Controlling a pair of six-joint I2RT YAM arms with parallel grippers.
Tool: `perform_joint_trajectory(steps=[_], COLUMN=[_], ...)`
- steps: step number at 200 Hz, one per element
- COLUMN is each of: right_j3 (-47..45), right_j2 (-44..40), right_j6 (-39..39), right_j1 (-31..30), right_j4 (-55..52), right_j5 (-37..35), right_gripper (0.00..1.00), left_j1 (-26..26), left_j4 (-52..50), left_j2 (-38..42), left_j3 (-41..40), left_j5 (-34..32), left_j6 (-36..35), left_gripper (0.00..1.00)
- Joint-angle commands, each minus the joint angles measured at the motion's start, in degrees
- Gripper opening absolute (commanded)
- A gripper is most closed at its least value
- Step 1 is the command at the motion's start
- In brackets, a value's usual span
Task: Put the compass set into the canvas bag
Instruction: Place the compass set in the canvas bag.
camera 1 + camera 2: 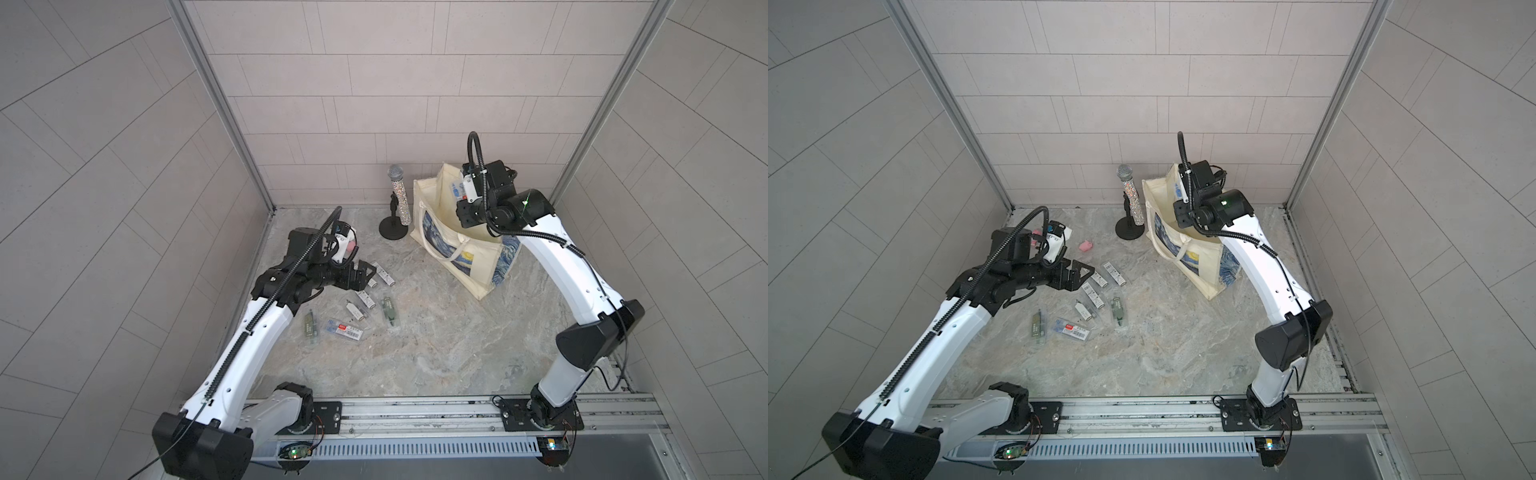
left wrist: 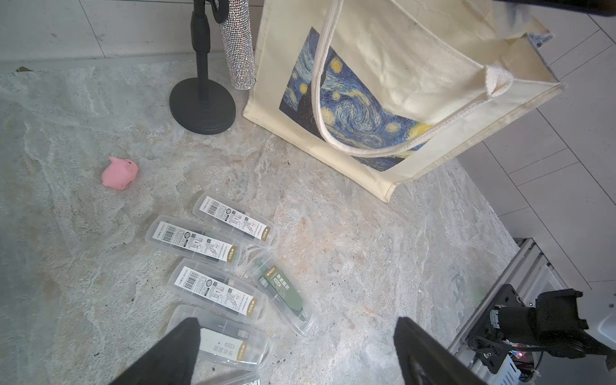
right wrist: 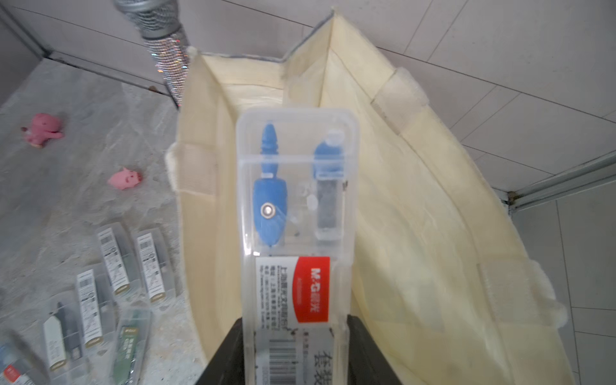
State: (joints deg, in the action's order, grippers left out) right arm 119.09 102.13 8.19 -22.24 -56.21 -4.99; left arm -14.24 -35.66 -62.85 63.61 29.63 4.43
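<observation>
– Two black fingers [image 3: 223, 356] of the right gripper [image 3: 295, 336] are closed partway on the barcode end of the compass set [image 3: 296, 200], a clear case with a blue compass inside. Where does that leave it?
– Held above the open mouth of the canvas bag [image 3: 426, 233], not yet inside. Most of the case sticks out past the grip, over the cream lining.
– And the left gripper [image 2: 296, 353]?
– Spread wide and holding nothing. It hovers over the other clear cases [image 2: 196, 238] on the table [image 2: 383, 250], well apart from the bag.
– What could go wrong?
– The grip is on one end only, so the case could pivot or slip. The bag is soft-sided, so a nudge from the arm could fold its rim. A release too near that rim or a strap handle [image 2: 318, 100] could send the case onto the table instead.
– Do the views agree?
– Only the right wrist view shows the grip and the bag's inside. In both top views the wrist hides the fingers. A blue-and-white sliver [image 1: 457, 190] there is probably the case, but it is too small to be sure. The top views do show the microphone stand [image 1: 392, 227] just beside the bag, and the left wrist view shows the starry print [image 2: 346, 110]
</observation>
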Motion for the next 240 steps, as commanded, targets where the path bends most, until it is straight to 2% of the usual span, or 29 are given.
perform_joint_trajectory(steps=[1, 27, 57, 81, 240], right_j3=[9.54, 21.57, 23.44, 26.28, 24.53], right_j2=[6.34, 15.9, 19.94, 22.56, 31.74], right_j6=[-4.45, -7.86, -9.77, -10.85, -12.06], right_j1=[1.51, 2.59, 3.68, 3.95, 5.01], right_j4=[-7.82, -15.65, -16.5, -18.92, -23.63], right_j5=[1.88, 2.05, 1.66, -1.62, -1.86], right_gripper=[0.0, 0.0, 0.0, 0.0, 0.0], left_j1=[0.27, 0.29, 0.29, 0.25, 0.41], left_j4=[-0.18, -0.11, -0.71, -0.88, -1.41], left_j2=[0.06, -0.07, -0.62, -1.04, -1.49], left_j3=[-0.6, -0.74, -0.61, -0.6, -0.33], left_j5=[-0.23, -0.34, -0.96, -1.03, -1.19], left_j6=[-0.62, -0.63, -1.17, -1.29, -1.54], left_gripper=[0.97, 0.96, 0.97, 0.97, 0.96])
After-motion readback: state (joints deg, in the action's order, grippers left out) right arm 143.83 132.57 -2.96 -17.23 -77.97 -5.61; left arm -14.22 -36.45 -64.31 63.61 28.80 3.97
